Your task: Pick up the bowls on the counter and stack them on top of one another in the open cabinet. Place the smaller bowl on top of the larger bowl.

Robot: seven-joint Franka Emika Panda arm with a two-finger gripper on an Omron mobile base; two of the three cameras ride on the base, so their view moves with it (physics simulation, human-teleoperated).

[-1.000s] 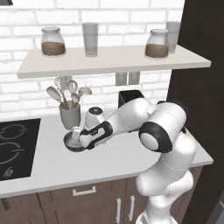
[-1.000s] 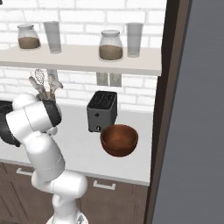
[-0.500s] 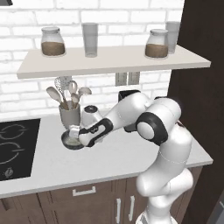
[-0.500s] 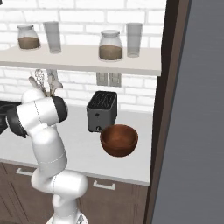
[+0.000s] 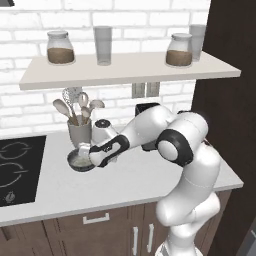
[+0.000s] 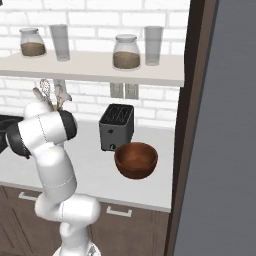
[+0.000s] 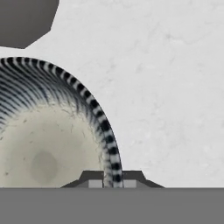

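Note:
The smaller bowl (image 5: 79, 161), dark grey with a pale speckled inside, rests on the counter (image 5: 130, 177) in front of the utensil cup. My gripper (image 5: 86, 152) reaches down to its right rim. In the hand view the striped rim of the smaller bowl (image 7: 52, 131) runs between my two fingertips, and the gripper (image 7: 113, 180) is shut on it, one finger inside and one outside. The larger bowl (image 6: 136, 160), glossy reddish-brown, stands on the counter (image 6: 95, 170) beside the toaster, far from my hand. The open cabinet (image 5: 130, 71) hangs above as a pale shelf board.
A grey utensil cup (image 5: 79, 133) stands right behind the small bowl. The black cooktop (image 5: 15, 170) lies to the left. A dark toaster (image 6: 116, 127) is behind the brown bowl. Jars (image 5: 60, 48) and glasses (image 5: 103, 45) stand on the shelf.
My hand has moved a little to the left with the small bowl's rim and its fingers have stayed shut on that rim. The small bowl has moved a little to the left with my hand; the brown bowl has not moved.

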